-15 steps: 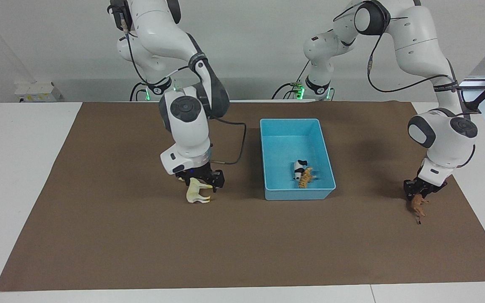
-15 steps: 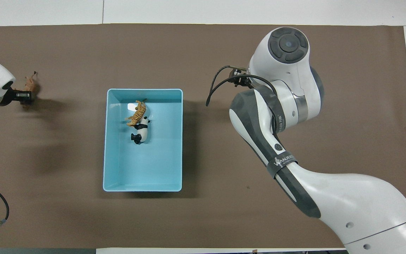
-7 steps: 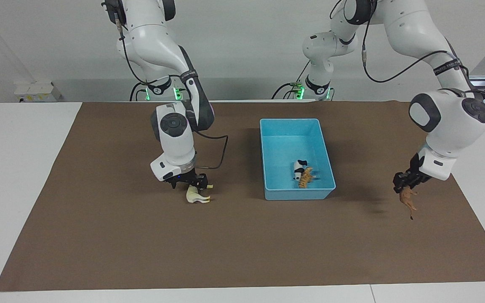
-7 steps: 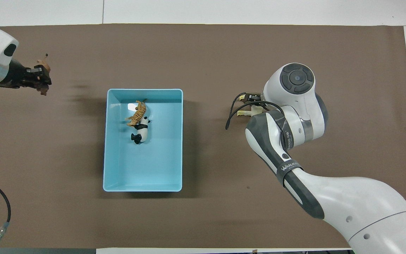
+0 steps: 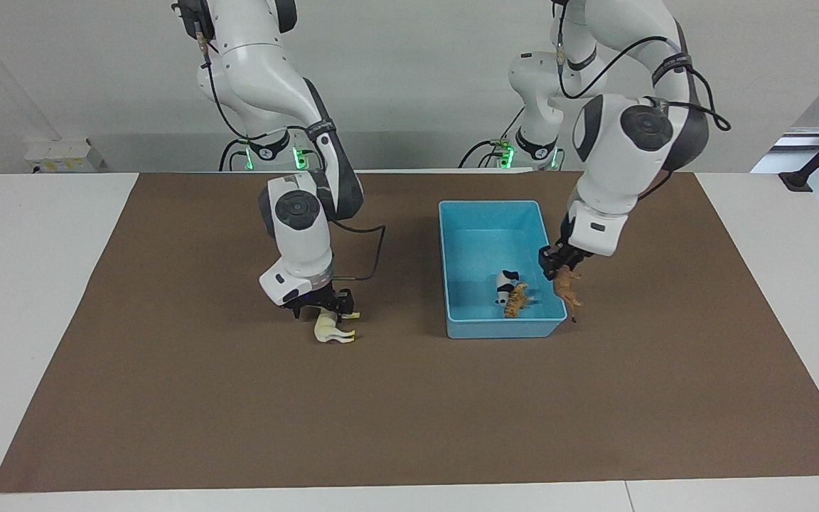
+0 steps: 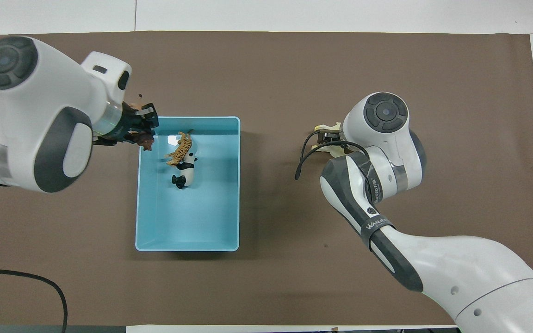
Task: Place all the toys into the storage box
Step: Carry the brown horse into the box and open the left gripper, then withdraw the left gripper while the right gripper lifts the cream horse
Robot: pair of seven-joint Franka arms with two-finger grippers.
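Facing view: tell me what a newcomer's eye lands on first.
The light blue storage box mid-mat, with the panda and tiger lying inside. The left gripper dangles the brown lion over the box's rim. Toward the right arm's end, the right gripper sits low over the cream horse on the mat.

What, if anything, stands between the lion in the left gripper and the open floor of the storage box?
Nothing visible does. The left gripper holds the lion up over the storage box rim at the left arm's end. The panda and tiger lie just inside, with bare floor around them.
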